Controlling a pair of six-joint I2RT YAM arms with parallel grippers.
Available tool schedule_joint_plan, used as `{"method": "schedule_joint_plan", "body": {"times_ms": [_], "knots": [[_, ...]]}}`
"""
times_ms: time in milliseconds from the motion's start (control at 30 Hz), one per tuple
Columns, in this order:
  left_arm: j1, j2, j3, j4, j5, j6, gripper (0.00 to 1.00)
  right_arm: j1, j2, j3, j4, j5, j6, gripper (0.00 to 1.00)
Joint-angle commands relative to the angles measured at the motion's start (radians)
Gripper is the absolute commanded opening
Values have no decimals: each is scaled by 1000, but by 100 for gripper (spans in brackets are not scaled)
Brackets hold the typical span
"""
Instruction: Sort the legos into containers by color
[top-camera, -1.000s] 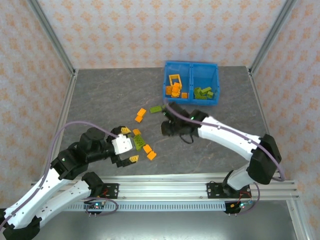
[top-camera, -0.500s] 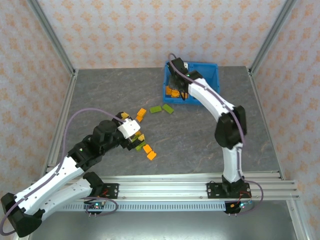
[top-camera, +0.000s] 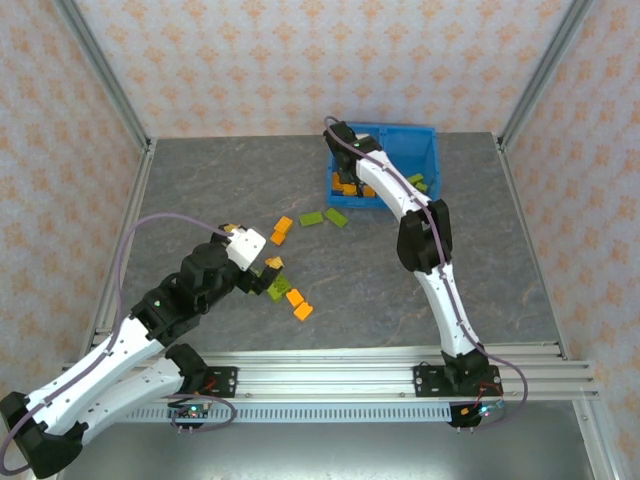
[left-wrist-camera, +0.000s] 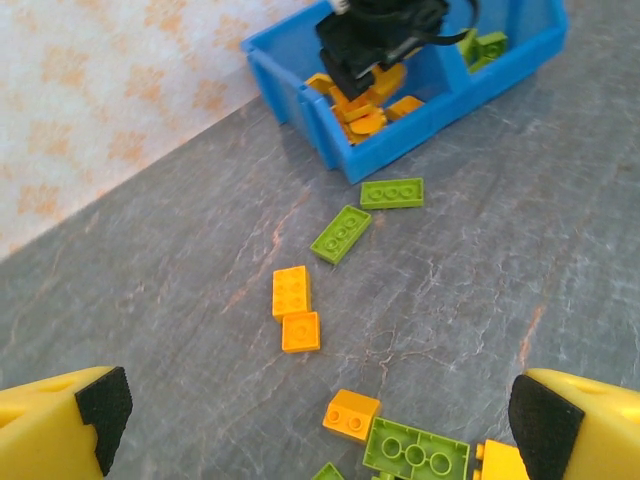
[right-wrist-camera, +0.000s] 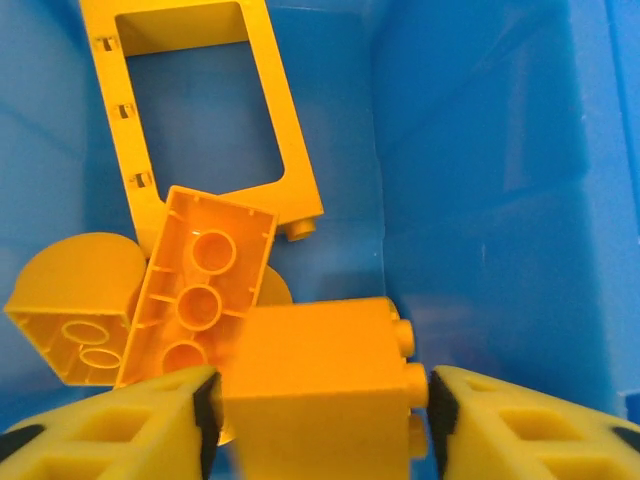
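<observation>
The right gripper (right-wrist-camera: 320, 425) is down in the left side of the blue bin (left-wrist-camera: 420, 135). An orange block (right-wrist-camera: 315, 365) sits between its fingers (right-wrist-camera: 110, 425). I cannot tell if the fingers press on it or not. More orange legos (right-wrist-camera: 195, 290) lie under and beside the block. An orange frame (right-wrist-camera: 288, 150) lies on the bin floor next to them. The right side of the bin holds green legos (top-camera: 412, 184).

The left gripper (left-wrist-camera: 322, 410) hangs over the table (top-camera: 200, 190). Its fingers are spread wide and hold nothing. Right below it is a small heap (left-wrist-camera: 417, 455) of orange and green legos. Two flat green bricks (left-wrist-camera: 392, 192) lie just in front of the bin. Two orange bricks (left-wrist-camera: 291, 291) lie between them and the heap.
</observation>
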Motion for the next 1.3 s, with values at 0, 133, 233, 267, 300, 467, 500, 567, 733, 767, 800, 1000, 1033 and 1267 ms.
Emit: {"method": "schedule_joint_plan", "body": {"times_ms": [0,133,233,267,300,467,500,567,733,767,800,1000,1033,1267], "knots": [[7,40,1,-35,-112,-176,100,1,-73,36,-44,1,6,61],[53,154,75,-87,-120,-295,100,2,-168,28,-52,-31,17,61],[107,267,151,-132,-60,-367,100,2,-292,-28,-51,-88,41,61],[122,308,173,-139,-34,-384,100,3,-344,-69,-43,-113,51,62],[140,354,197,-144,-4,-401,100,3,-410,-126,-24,-152,61,62],[229,576,287,-132,125,-454,97,19,-794,-536,144,-402,73,68],[243,622,304,-120,150,-457,95,24,-874,-623,181,-455,70,71],[268,702,334,-96,197,-455,93,36,-1007,-767,227,-551,68,76],[297,915,446,-113,228,-395,89,80,-1231,-979,205,-722,72,83],[301,942,457,-115,231,-383,89,87,-1257,-1002,192,-734,71,84],[308,972,466,-111,241,-371,89,93,-1283,-1029,177,-748,71,85],[336,1081,504,-77,253,-298,80,100,-1380,-1116,155,-780,114,89],[342,1097,510,-71,259,-291,76,101,-1386,-1121,156,-781,116,89],[358,1184,556,-56,373,-267,67,100,-1379,-1126,150,-779,115,92]]}}
